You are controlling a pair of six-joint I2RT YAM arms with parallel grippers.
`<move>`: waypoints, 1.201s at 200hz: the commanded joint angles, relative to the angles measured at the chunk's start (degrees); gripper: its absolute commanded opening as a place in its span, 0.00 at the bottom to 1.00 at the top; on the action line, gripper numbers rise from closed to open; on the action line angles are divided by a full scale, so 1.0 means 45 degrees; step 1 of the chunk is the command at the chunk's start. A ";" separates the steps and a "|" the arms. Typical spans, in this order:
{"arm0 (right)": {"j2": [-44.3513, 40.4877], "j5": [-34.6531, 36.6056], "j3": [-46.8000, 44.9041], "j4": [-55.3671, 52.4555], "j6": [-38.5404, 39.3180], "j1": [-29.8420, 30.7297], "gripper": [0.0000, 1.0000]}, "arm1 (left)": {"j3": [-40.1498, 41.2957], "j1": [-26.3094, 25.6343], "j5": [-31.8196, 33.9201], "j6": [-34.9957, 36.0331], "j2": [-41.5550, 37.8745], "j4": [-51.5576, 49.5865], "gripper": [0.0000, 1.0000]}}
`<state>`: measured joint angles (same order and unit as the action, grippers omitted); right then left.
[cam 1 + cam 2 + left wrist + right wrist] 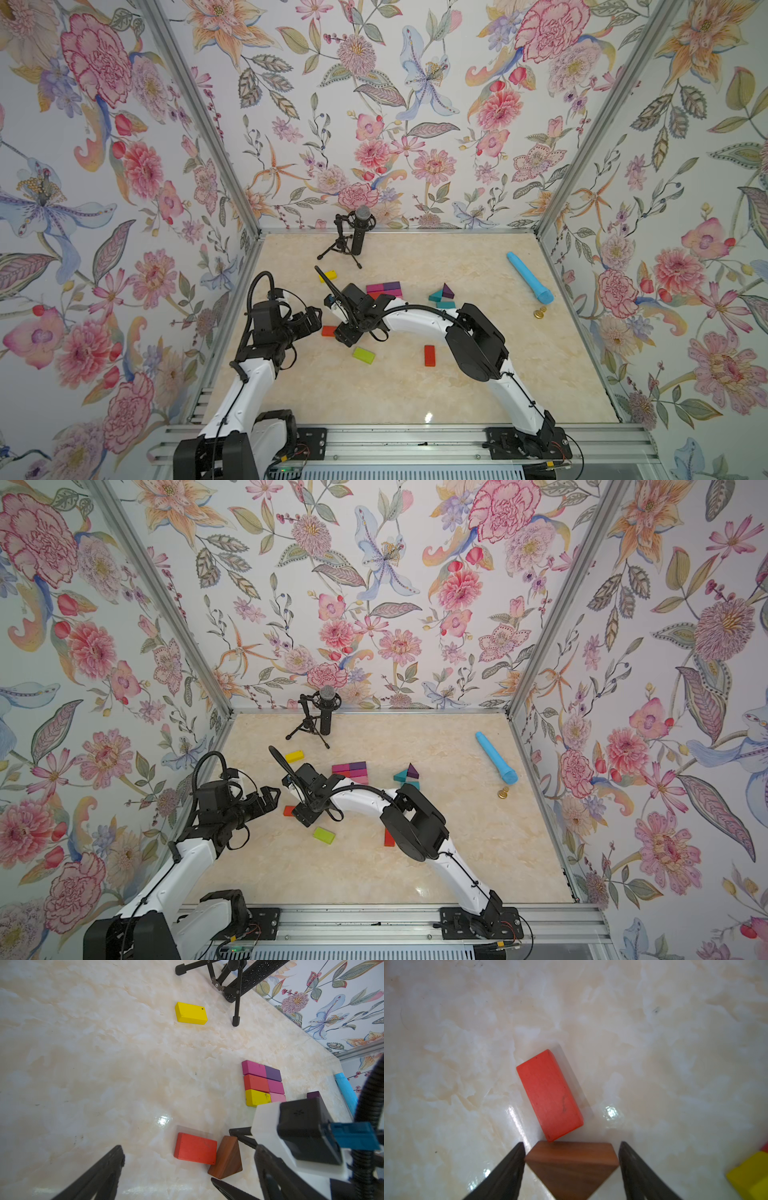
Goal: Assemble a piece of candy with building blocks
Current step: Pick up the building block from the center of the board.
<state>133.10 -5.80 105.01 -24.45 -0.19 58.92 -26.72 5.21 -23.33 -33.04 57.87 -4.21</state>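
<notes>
A brown triangle block (pixel 571 1165) lies on the marble table with my right gripper (pixel 572 1159) closing on its two corners. A red brick (pixel 550 1095) touches its far edge and also shows in a top view as the red brick (pixel 328 331). In both top views the triangle is hidden under the right gripper (pixel 345 333). My left gripper (pixel 188 1151) stands open just left of these, holding nothing. Six bricks form a flat block cluster (pixel 264 1082) behind. Loose blocks: yellow brick (pixel 328 275), green brick (pixel 363 355), another red brick (pixel 429 355), teal and purple triangles (pixel 442 294).
A black microphone on a tripod (pixel 353 239) stands at the back. A long light-blue stick (pixel 528 276) lies at the right, with small gold pieces (pixel 539 312) near its end. Floral walls close the table on three sides.
</notes>
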 commanded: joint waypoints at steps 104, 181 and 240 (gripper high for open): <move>0.0529 -0.0297 0.0389 -0.0191 0.0180 0.0138 0.50 | 0.0131 0.0440 0.0076 -0.0022 0.0107 -0.0003 0.99; -0.1172 -0.0142 -0.0526 -0.0189 -0.1661 -0.1184 0.42 | 0.0104 0.0386 -0.0912 -0.0300 0.0175 0.0636 0.99; -0.1361 0.0508 0.0562 -0.0241 -0.2260 -0.3156 0.41 | -0.0592 -0.1637 0.0056 -0.0098 0.1485 0.1328 0.99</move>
<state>128.09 -5.45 103.59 -24.88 -8.12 46.61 -27.00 2.28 -25.50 -33.87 62.00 -0.78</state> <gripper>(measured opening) 0.633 0.989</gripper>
